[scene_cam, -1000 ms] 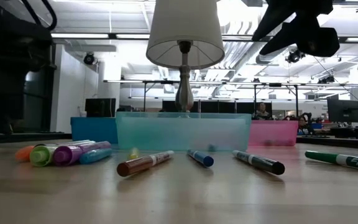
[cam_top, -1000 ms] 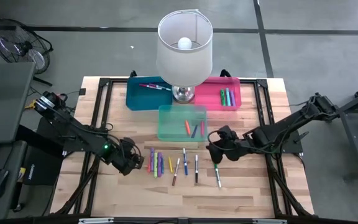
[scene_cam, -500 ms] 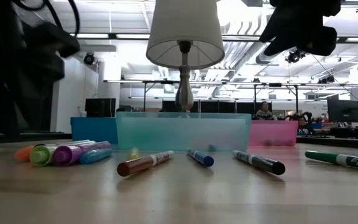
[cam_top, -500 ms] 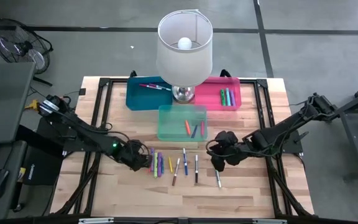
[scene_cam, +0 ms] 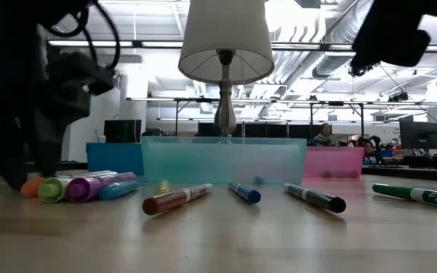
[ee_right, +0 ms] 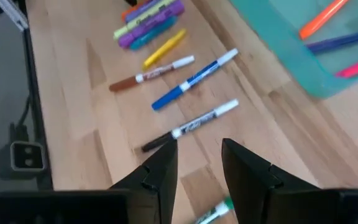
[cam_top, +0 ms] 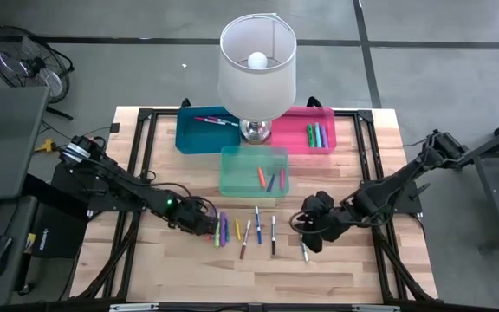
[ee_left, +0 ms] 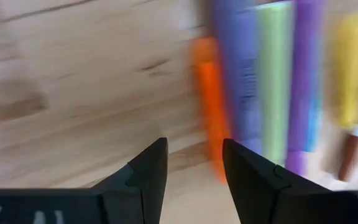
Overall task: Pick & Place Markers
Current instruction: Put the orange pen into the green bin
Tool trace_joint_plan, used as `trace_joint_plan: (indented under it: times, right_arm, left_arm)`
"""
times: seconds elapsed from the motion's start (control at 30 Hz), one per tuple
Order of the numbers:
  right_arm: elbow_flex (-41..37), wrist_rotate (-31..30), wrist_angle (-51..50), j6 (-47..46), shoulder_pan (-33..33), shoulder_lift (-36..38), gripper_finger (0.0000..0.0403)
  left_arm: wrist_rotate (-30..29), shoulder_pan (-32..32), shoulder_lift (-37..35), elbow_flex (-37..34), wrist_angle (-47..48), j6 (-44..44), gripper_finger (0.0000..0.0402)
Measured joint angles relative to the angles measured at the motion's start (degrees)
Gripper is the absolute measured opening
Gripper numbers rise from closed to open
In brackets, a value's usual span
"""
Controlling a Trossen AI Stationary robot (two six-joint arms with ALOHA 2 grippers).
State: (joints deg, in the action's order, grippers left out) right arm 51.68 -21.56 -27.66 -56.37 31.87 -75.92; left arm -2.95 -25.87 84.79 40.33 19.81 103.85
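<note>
- Wooden bench (cam_top: pixel 145 130), markers (cam_top: pixel 245 232) loose near its front: left gripper (cam_top: pixel 204 220), jaws parted and empty, has slid in beside the orange marker (ee_left: pixel 211 109).
- Right gripper (cam_top: pixel 312 236), likewise parted and empty, is still high above the green-capped marker (cam_top: pixel 304 251); only the left pickup looks imminent.

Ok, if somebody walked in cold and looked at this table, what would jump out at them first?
Probably the big white lamp at the table's far edge, standing between a blue bin and a pink bin, with a clear teal bin just in front. Next, the row of colourful markers on the wood, with the left gripper at one end and the right gripper at the other, both with jaws open.
</note>
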Motion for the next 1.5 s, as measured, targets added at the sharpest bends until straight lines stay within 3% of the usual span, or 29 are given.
trace_joint_plan:
  times: [0.13, 1.5]
  right_arm:
    - [0.0, -0.1, -1.5, 0.3, 1.4, 0.0, 0.0114]
    - [0.0, -2.6, -4.4, -0.2, 2.0, 0.0, 0.0114]
  left_arm:
    - [-2.2, 0.0, -0.1, 1.4, 1.5, -3.4, 0.0152]
    - [0.7, 0.4, 3.8, 2.0, 4.1, -2.8, 0.0152]
